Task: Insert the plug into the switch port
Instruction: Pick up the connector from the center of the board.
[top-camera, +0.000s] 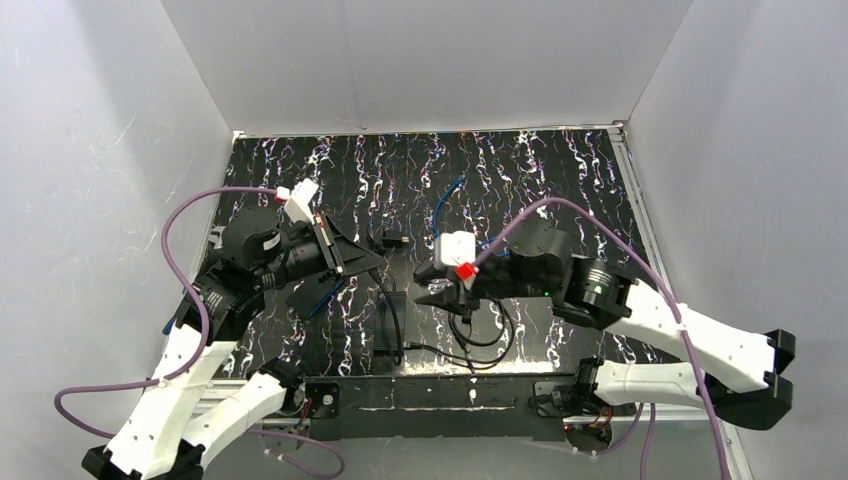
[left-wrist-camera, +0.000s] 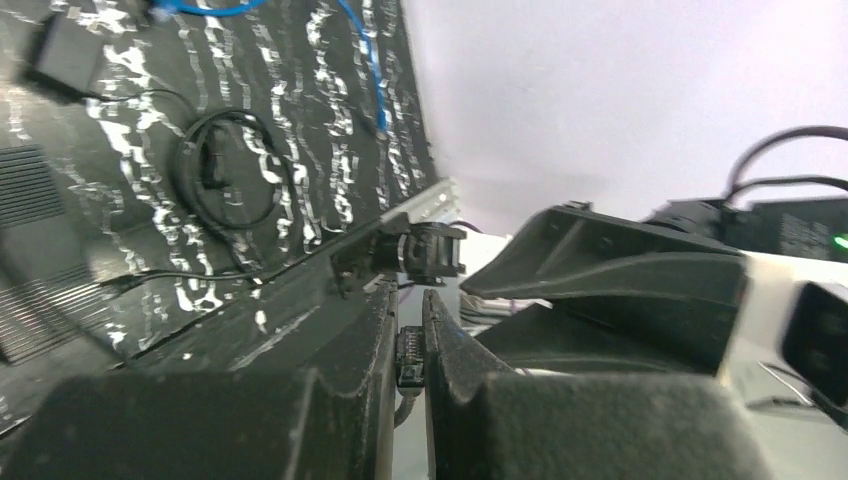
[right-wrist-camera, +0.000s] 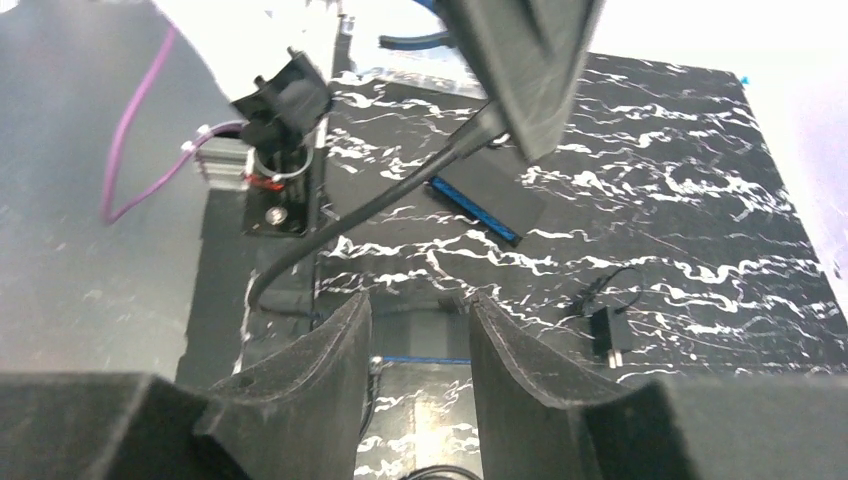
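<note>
Left gripper (left-wrist-camera: 405, 305): clamped on plug (left-wrist-camera: 410, 358)
Right gripper (right-wrist-camera: 418, 312): jaws parted, nothing gripped
Black cable (right-wrist-camera: 380, 200): hung from plug

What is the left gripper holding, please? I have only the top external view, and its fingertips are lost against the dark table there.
Observer: The left wrist view shows the left gripper shut on a small black plug, pinched between its two fingers.
Operator: Thank you. Does anything trail from it?
Observer: Yes. In the right wrist view, a black cable leaves that gripper and curves down toward the table.
Operator: And is the other arm gripping anything?
Observer: No. Its own wrist view shows the right gripper open, with nothing between its fingers.
</note>
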